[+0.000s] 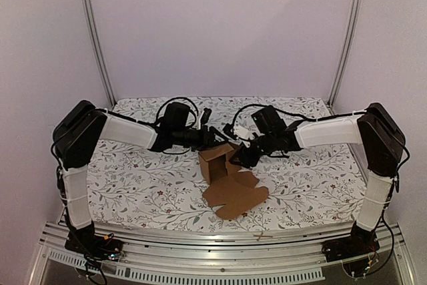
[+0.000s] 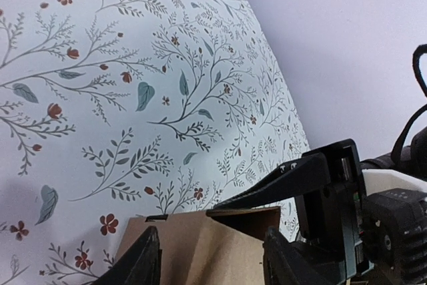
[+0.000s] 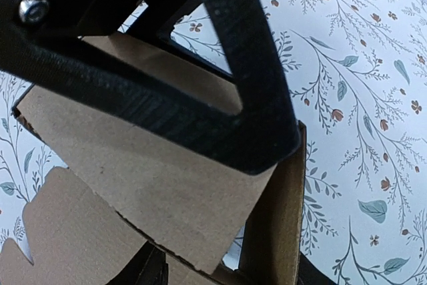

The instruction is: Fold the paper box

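Top external view, brown corrugated paper box (image 1: pixel 232 193) half folded, left hand (image 1: pixel 215 139), right hand (image 1: pixel 239 157) part-open, grip unclear

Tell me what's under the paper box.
The floral tablecloth lies under the paper box, and the box's unfolded flaps appear to rest flat on it. Anything directly beneath those flaps or the raised part is covered by cardboard and cannot be seen.

Robot lab cell: aluminium frame posts (image 1: pixel 95 31), plain walls (image 1: pixel 220 25), floral tablecloth (image 1: pixel 133 185), mounting rail (image 1: pixel 220 241).
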Controlling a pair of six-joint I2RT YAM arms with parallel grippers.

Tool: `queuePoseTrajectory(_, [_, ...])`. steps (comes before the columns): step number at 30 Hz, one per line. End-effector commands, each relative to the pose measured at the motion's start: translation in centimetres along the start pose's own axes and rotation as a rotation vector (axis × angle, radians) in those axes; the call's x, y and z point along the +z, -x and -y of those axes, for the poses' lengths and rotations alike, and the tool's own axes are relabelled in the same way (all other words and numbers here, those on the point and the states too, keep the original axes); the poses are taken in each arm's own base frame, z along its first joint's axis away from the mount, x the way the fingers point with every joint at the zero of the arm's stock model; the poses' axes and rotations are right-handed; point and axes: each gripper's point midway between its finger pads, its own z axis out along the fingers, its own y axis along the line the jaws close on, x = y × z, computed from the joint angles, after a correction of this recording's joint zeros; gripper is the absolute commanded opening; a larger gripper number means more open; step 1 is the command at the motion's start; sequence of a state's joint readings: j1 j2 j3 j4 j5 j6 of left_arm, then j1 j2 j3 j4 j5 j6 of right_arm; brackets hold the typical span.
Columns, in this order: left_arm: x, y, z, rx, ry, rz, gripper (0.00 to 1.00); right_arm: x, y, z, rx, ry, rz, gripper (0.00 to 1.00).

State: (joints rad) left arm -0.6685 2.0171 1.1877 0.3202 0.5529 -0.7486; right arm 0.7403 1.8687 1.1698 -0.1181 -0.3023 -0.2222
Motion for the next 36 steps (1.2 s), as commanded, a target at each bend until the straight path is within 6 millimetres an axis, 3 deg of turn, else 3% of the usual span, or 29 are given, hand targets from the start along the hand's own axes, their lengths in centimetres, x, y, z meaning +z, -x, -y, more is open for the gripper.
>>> queuePoseTrajectory(1, [1.0, -2.1, -2.8, -0.118, 0.020, -0.045, 0.52, 1.7, 2.3, 0.7, 0.047, -0.022, 0.053, 0.51])
queuePoseTrajectory(6, [0.9, -2.2, -3.3, -0.138, 0.013, -0.049, 0.52, 3.3, 1.8, 1.5, 0.039, -0.049, 0.053, 0.47])
queuePoseTrajectory(12, [0.1, -1.9, -5.1, -0.166, 0.058, -0.040, 0.53, 3.8, 3.1, 2.6, 0.070, -0.088, 0.079, 0.43])
queuePoseTrajectory(20, [-1.5, -0.9, -8.5, -0.212, 0.100, 0.004, 0.53, 3.8, 3.0, -0.9, 0.131, 0.145, -0.009, 0.52])
queuePoseTrajectory(24, [-1.5, -0.9, -8.0, -0.217, 0.067, 0.010, 0.53, 3.2, 2.5, -1.3, 0.135, 0.193, -0.029, 0.56])
queuePoseTrajectory(31, [-2.1, -1.2, -7.1, -0.213, 0.038, 0.020, 0.52, 1.2, 2.3, 1.9, 0.179, 0.130, -0.030, 0.57])
queuePoseTrajectory(36, [-2.2, -1.6, -5.9, -0.207, 0.009, 0.038, 0.51, 2.3, 1.4, 0.7, 0.267, 0.215, -0.118, 0.57])
